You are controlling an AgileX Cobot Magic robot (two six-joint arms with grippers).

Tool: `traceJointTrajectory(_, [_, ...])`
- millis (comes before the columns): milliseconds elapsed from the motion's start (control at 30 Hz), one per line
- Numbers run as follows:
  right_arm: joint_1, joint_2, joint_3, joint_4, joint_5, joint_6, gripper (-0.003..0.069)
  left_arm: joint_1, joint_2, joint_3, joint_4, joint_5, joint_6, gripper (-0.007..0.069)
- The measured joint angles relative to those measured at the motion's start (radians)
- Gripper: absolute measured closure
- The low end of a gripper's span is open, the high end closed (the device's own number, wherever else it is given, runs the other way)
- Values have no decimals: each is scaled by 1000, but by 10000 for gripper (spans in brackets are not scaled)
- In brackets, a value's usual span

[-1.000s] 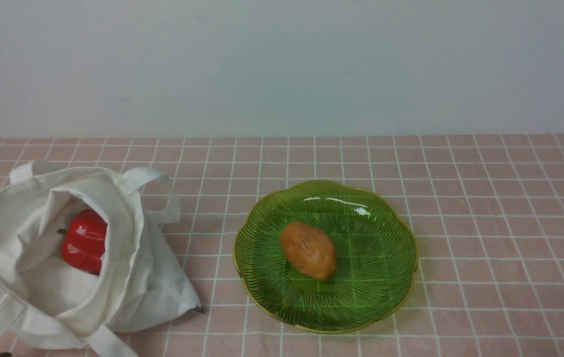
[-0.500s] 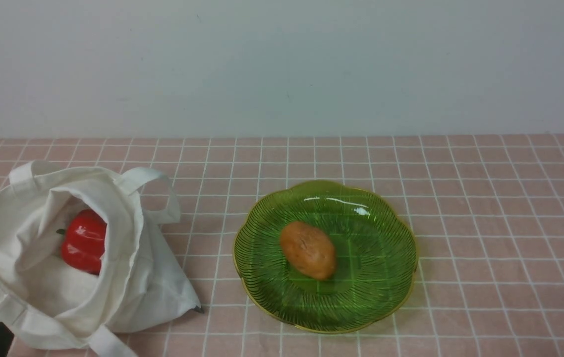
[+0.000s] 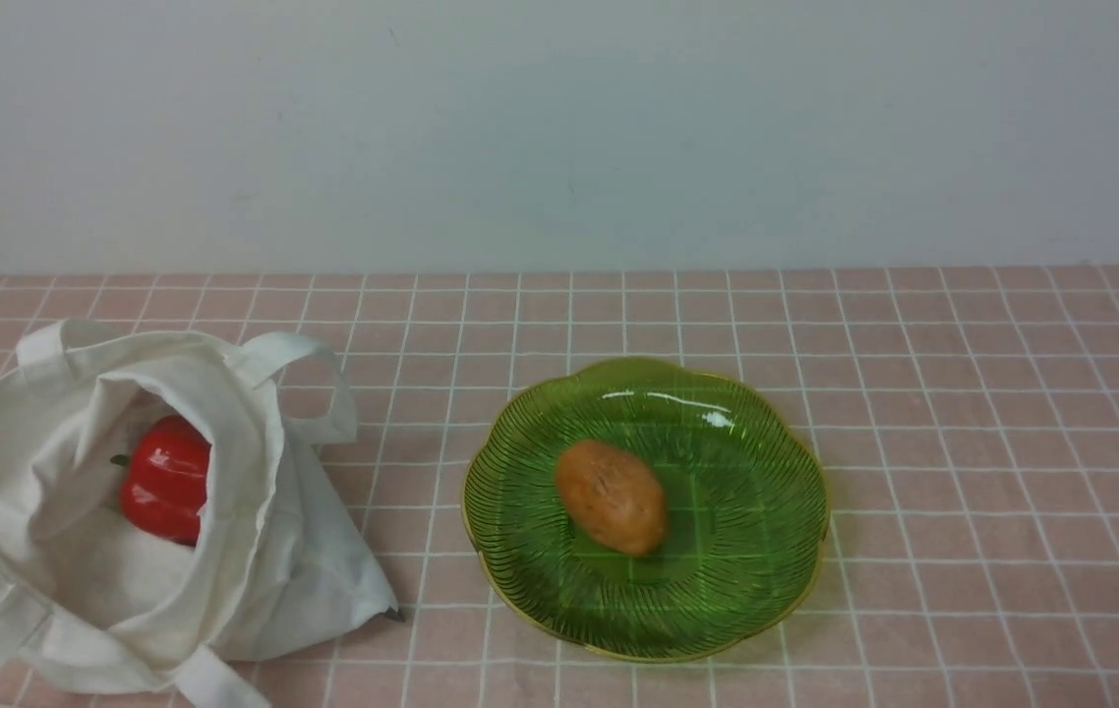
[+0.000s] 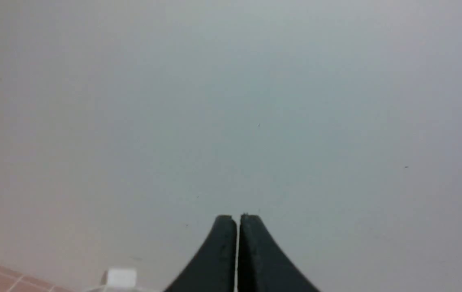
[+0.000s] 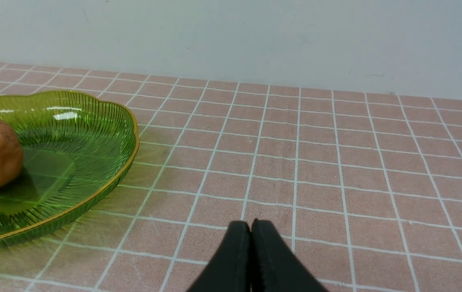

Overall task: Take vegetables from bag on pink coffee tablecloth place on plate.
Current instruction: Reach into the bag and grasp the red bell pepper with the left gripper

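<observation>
Pepper (image 3: pixel 166 479) in bag (image 3: pixel 260 560), potato (image 3: pixel 611 496) on plate (image 3: pixel 766 560)

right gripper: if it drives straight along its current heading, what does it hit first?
Nothing stands in its line. The right gripper, shut, points over bare tablecloth toward the back wall; the plate sits off to the side. Probably cloth or wall first; depth is unclear.

Pepper (image 3: pixel 164 479) in bag (image 3: pixel 269 575), potato (image 3: pixel 611 496) on plate (image 3: pixel 761 551)
</observation>
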State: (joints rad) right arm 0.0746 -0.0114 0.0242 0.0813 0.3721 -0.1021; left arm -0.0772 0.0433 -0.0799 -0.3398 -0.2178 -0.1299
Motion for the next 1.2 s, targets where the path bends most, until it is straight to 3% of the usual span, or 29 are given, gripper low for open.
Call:
traceJointTrajectory(133, [0,0,0,0,0,0,673,0,163,-188,0,248,43,629])
traceJointTrajectory(233, [0,0,0,0,0,0,673,0,436,-368,5,565,113,629])
traceJointTrajectory(400, [0,0,0,0,0,0,673,0,752,-495,34,758,167,629])
traceJointTrajectory(633, [0,0,0,0,0,0,673,56,1118,-605,83,781,183,629])
traceJointTrajectory(800, [0,0,0,0,0,0,673,131,1250,-681,83,781,193,629])
traceJointTrajectory(967, [0,0,0,0,0,0,673,141,1326,-740,78,779,210,624])
traceJointTrajectory(1133, [0,0,0,0,0,0,673,141,1373,-759,45,755,276,519])
traceJointTrajectory(1200, [0,0,0,0,0,0,673,141,1379,-759,35,736,322,439])
